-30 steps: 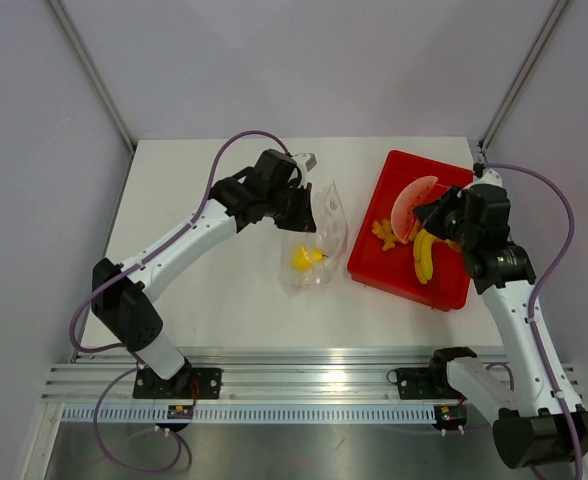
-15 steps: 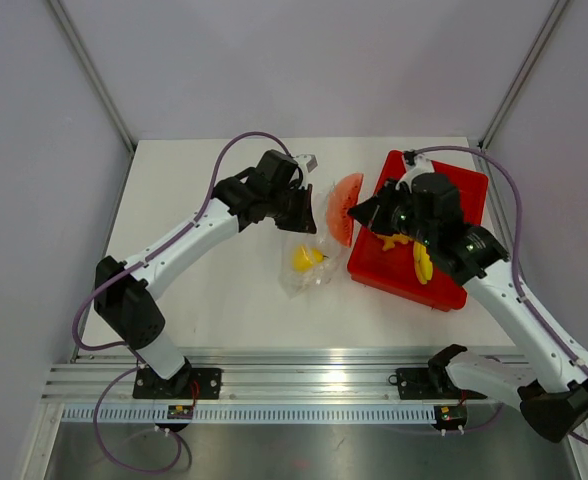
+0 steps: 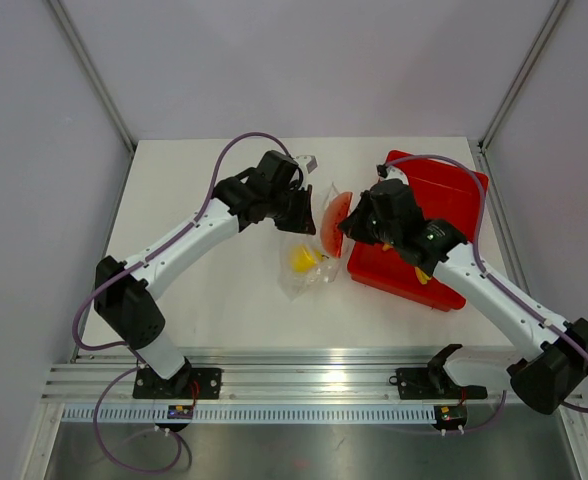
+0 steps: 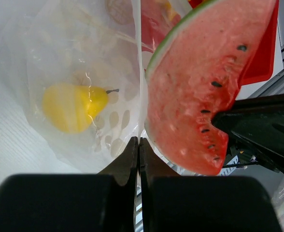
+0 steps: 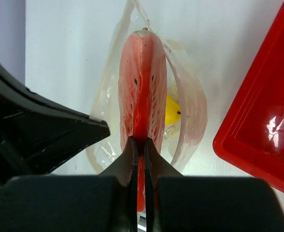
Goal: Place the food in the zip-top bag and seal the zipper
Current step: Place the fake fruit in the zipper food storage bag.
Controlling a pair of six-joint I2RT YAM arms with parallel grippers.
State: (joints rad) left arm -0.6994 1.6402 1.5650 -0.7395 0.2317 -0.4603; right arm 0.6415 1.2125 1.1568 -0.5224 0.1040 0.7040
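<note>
The watermelon slice (image 3: 334,215) is a half-round toy piece with pink-red flesh, small dark seeds and a thin green-and-white rind along its curved edge. It stands on edge above the desk (image 3: 194,190), just left of the red tray (image 3: 454,185). The right pincer (image 5: 138,145) pinches its straight cut edge, fingers pressed onto the flesh from both sides.

The slice sits at the mouth of the zip-top bag (image 3: 312,275), a floppy clear pouch with whitish oval spots on one face. In the right wrist view clear film curves past the slice on both sides. How far the slice is inside cannot be told.

The left pincer (image 4: 138,145) is pressed together on a thin sheet of the bag's film, holding that edge up just left of the slice. A yellow lump (image 4: 74,106) with a small dark stem lies inside the bag, nearer than the slice and to its left in the top view.

A bit of yellow banana (image 3: 421,274) shows in the tray under the right arm.
</note>
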